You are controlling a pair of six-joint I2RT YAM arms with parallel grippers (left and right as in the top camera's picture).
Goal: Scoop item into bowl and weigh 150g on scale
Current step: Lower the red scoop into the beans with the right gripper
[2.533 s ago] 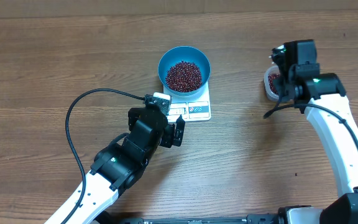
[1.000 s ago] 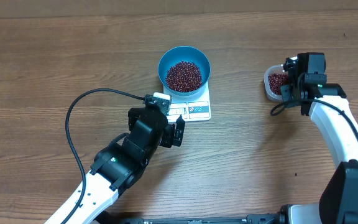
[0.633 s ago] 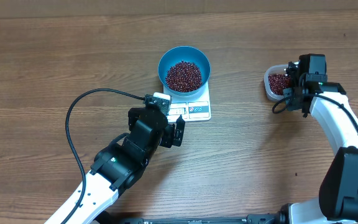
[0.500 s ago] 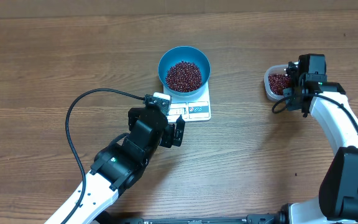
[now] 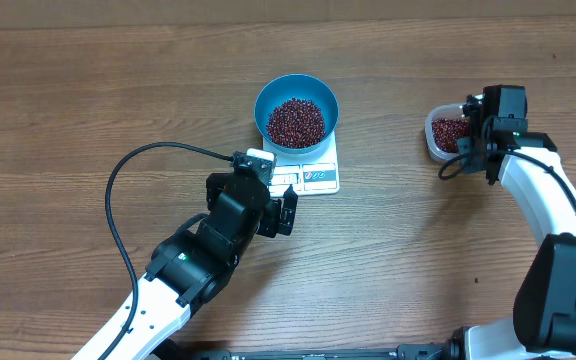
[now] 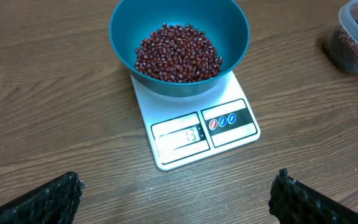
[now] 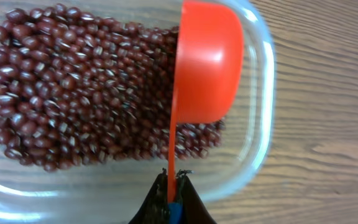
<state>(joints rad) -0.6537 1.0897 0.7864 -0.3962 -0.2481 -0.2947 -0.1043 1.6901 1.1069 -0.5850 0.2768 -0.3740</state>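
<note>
Scooping step: right tool (image 7: 171,202) clamped on orange scoop (image 7: 207,62), over beans (image 7: 73,93) in clear tub (image 7: 263,134), 3 o'clock of blue bowl (image 5: 260,105) on scale (image 5: 318,176); left tool (image 6: 179,196) apart, idle; next, dig and carry level

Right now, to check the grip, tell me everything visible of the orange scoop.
The scoop is glossy orange-red plastic: a rounded cup on a thin handle. It is turned on edge, cup bulging sideways, its opening hidden. It hangs over the beans in the clear tub; contact with them is unclear. The right gripper is shut on the handle's end.
</note>
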